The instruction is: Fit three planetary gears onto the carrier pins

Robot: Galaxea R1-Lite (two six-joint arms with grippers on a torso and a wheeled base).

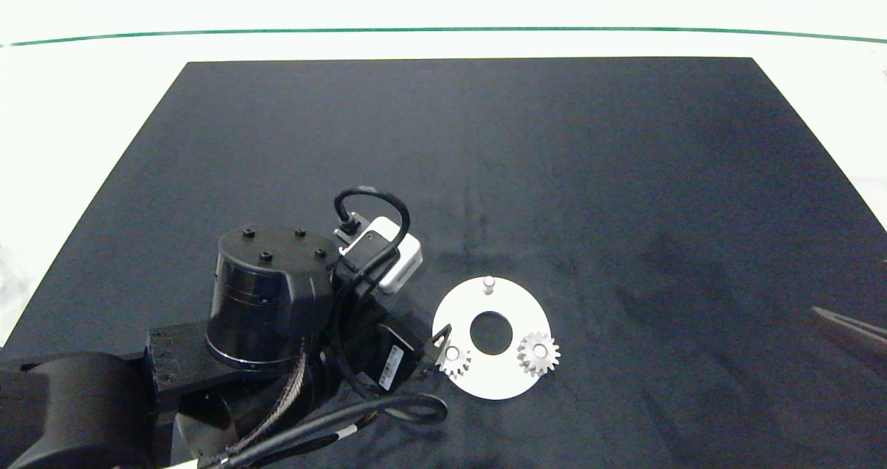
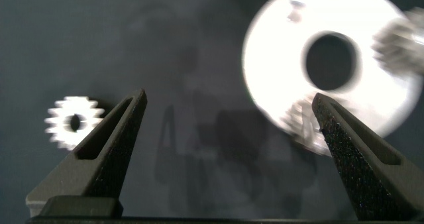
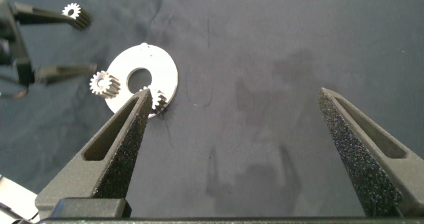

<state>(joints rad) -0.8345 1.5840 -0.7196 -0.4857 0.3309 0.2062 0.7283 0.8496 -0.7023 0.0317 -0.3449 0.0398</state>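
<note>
The white carrier disc lies on the black mat. Two planetary gears sit on its near carrier pins, one on the right and one on the left. The far pin stands bare. A third gear lies loose on the mat beside the disc; in the head view my left arm hides it. My left gripper hovers open and empty, one fingertip by the left gear on the disc, the other finger by the loose gear. My right gripper stands open and empty far to the right.
The black mat covers a white table. A green line runs along the table's far side. My right gripper's fingers reach in at the right edge.
</note>
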